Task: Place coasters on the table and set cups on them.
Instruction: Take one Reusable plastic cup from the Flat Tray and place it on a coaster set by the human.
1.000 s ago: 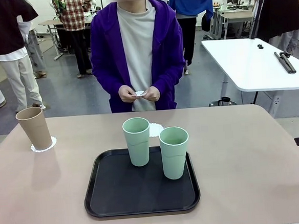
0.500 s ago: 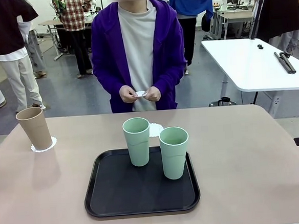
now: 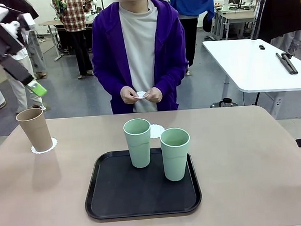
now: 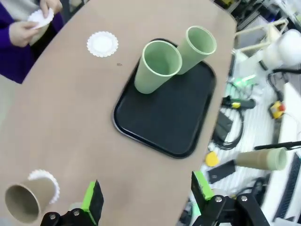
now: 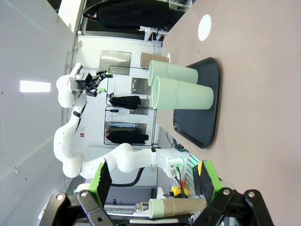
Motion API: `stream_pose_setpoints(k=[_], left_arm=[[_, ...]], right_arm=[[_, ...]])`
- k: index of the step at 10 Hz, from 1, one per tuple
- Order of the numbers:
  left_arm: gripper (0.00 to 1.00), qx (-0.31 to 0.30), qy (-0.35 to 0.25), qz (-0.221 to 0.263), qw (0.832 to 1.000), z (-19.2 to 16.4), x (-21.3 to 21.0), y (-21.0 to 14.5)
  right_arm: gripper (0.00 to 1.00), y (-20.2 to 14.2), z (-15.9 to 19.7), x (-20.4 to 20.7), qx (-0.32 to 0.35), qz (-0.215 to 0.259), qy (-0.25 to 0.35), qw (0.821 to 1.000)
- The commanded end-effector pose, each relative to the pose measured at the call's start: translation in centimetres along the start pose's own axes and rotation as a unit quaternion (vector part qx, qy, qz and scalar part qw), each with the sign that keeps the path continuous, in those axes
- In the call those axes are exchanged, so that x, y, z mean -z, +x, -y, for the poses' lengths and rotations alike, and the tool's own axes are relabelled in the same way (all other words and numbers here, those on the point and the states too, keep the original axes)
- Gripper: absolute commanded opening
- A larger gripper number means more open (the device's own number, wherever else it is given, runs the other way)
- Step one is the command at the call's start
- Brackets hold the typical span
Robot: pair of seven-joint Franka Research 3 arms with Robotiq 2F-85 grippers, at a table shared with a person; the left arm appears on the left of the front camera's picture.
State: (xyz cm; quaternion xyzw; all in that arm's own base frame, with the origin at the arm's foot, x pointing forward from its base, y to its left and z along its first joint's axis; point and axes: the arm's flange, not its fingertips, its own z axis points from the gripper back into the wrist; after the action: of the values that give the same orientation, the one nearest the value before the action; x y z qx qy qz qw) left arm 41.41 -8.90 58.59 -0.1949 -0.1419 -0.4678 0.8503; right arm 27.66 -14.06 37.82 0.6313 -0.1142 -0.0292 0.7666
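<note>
A tan-brown cup [image 3: 34,129] stands on a lacy white coaster [image 3: 43,147] at the far left of the table [image 3: 247,168]. Two mint green cups [image 3: 138,143] [image 3: 175,153] stand on a black tray [image 3: 141,196] in the middle. A bare coaster [image 3: 156,130] lies just behind the tray. The person's hands hold another coaster [image 3: 140,94] at the far edge. My left gripper [image 3: 34,87] hangs high above the brown cup, open and empty [image 4: 146,195]. My right gripper [image 5: 154,179] is open and empty, low at the table's side, facing the mint cups [image 5: 181,96].
A white table [image 3: 255,64] stands at the back right, with other people behind the person. In the left wrist view, cables, tools and a stack of cups lie beyond the table's edge. Bare tabletop spreads to the right of the tray.
My left arm has risen into the front view at the top left, above the brown cup. The cups, the coasters and the person's hands have not moved.
</note>
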Motion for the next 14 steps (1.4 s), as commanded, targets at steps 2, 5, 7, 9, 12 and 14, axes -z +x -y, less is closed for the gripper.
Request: stream_pose_setpoints(k=[2,5,7,9,12,14], left_arm=[[1.00,0.090,0.056,-0.018,0.994,-0.1,6.5,0.9],[1.00,0.114,0.045,-0.063,0.990,-1.0,12.6,1.2],[1.00,0.125,0.035,-0.074,0.989,-0.8,15.3,0.6],[1.00,0.105,0.031,-0.071,0.991,-0.9,15.1,0.8],[1.00,0.105,0.031,-0.071,0.991,-0.9,15.1,0.8],[1.00,0.105,0.031,-0.071,0.991,-0.9,15.1,0.8]], right_arm=[[1.00,0.0,-0.1,-0.1,0.000,0.002,0.006,1.000],[1.00,0.0,-0.1,-0.1,0.000,0.002,0.006,1.000],[1.00,0.0,-0.1,-0.1,0.000,0.002,0.006,1.000],[1.00,0.0,-0.1,-0.1,0.000,0.002,0.006,1.000],[1.00,0.0,-0.1,-0.1,0.000,0.002,0.006,1.000],[1.00,0.0,-0.1,-0.1,0.000,0.002,0.006,1.000]])
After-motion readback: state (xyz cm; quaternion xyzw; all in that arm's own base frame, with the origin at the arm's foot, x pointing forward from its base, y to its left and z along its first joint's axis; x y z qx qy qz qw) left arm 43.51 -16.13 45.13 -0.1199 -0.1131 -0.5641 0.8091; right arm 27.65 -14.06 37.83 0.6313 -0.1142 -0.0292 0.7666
